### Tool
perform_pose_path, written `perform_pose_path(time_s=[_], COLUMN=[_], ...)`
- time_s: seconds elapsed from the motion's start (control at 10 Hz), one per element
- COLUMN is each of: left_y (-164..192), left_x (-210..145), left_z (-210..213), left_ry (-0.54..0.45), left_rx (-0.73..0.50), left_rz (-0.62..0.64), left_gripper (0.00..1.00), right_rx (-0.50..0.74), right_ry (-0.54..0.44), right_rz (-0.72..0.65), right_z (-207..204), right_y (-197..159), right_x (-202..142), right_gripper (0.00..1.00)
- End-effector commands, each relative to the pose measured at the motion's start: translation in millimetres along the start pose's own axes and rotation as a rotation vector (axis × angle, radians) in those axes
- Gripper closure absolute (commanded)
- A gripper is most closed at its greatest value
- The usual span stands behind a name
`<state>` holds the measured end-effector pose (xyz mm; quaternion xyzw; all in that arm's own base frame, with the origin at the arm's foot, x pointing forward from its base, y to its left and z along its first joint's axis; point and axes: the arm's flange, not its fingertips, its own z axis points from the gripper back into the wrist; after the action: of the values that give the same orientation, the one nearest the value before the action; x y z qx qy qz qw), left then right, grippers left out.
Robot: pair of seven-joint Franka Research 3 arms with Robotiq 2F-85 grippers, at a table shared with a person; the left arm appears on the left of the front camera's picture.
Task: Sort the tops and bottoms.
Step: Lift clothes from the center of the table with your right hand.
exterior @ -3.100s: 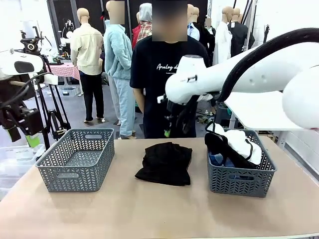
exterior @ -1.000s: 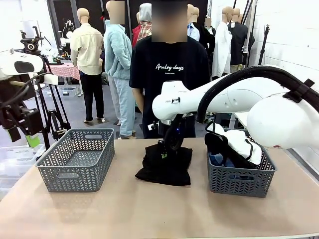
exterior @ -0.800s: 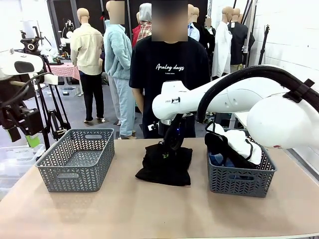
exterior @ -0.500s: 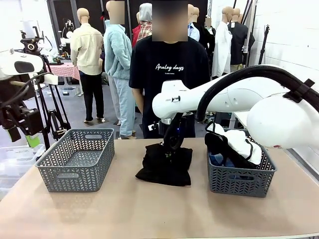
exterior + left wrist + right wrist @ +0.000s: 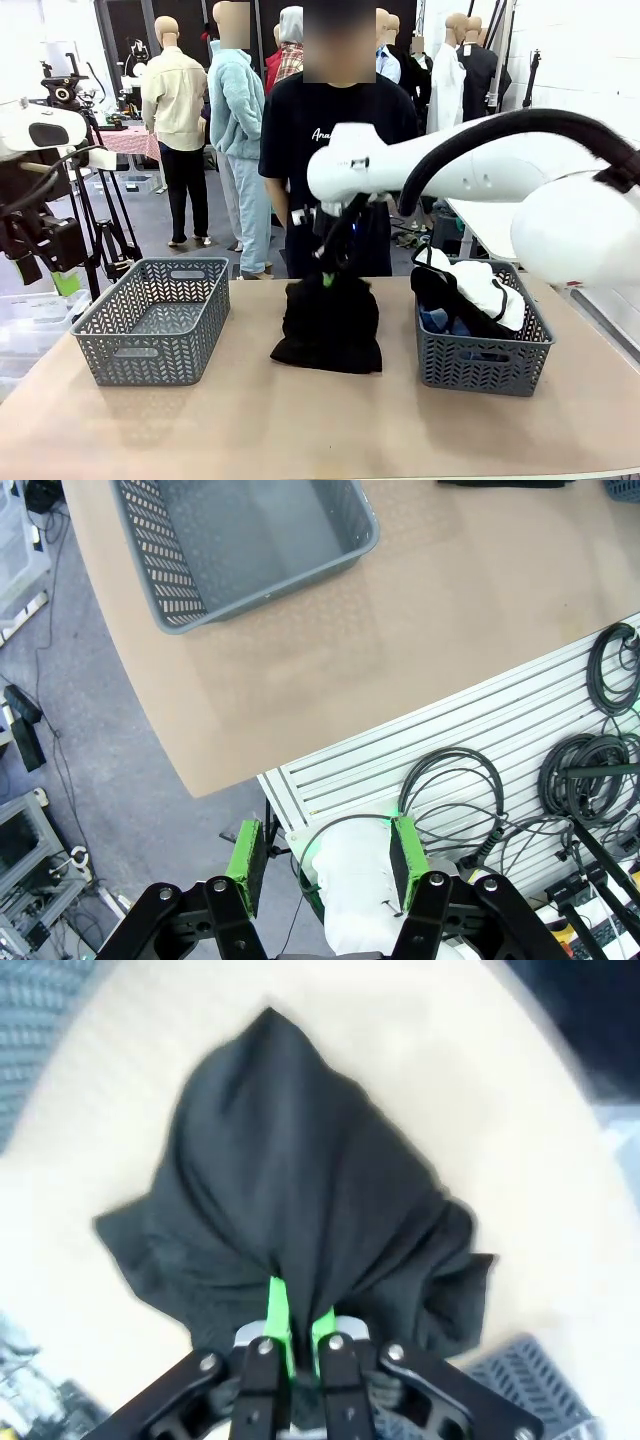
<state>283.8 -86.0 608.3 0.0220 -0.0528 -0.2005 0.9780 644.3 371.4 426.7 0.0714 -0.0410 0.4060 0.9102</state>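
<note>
Table (image 5: 250, 420): two baskets (image 5: 152, 318), four garments (image 5: 328, 322)

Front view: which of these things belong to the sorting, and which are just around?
Job:
- black garment, pinched by right tool
- black, white, denim pieces in right basket
- left basket

Around:
- cables
- person's T-shirt

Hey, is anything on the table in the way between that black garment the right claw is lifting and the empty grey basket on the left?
Nothing visible is. The right claw is shut on the black garment at mid-table, and only bare tabletop lies between it and the empty basket.
</note>
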Motion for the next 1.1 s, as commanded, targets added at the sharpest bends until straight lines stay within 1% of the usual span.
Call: perform_pose_path(time_s=[0.0,0.1,0.3,0.5,0.7,0.8,0.9,1.0], left_y=[1,1,1,1,1,1,1,1], left_x=[-2,-2,-2,-2,-2,-2,-2,-2], left_z=[0,0,0,0,0,0,0,0], left_ry=[-0.001,-0.001,-0.001,-0.001,-0.001,-0.001,-0.001,-0.001], left_rx=[0.007,0.007,0.007,0.007,0.007,0.007,0.007,0.007], left_rz=[-0.01,-0.01,-0.01,-0.01,-0.01,-0.01,-0.01,-0.01], left_gripper=[0.34,0.34,0.34,0.34,0.34,0.34,0.34,0.34], right_rx=[-0.133,-0.223,-0.329,-0.417,-0.488,-0.513,-0.524,-0.51], right_ry=[-0.138,-0.2,-0.304,-0.396,-0.475,-0.493,-0.489,-0.46], right_rz=[0.114,0.151,0.209,0.252,0.251,0.24,0.213,0.179], right_z=[63,98,149,191,216,227,239,247], right_y=[27,38,66,88,105,113,119,119], right_x=[8,14,21,25,16,7,-3,-10], right_gripper=[1.0,1.0,1.0,1.0,1.0,1.0,1.0,1.0])
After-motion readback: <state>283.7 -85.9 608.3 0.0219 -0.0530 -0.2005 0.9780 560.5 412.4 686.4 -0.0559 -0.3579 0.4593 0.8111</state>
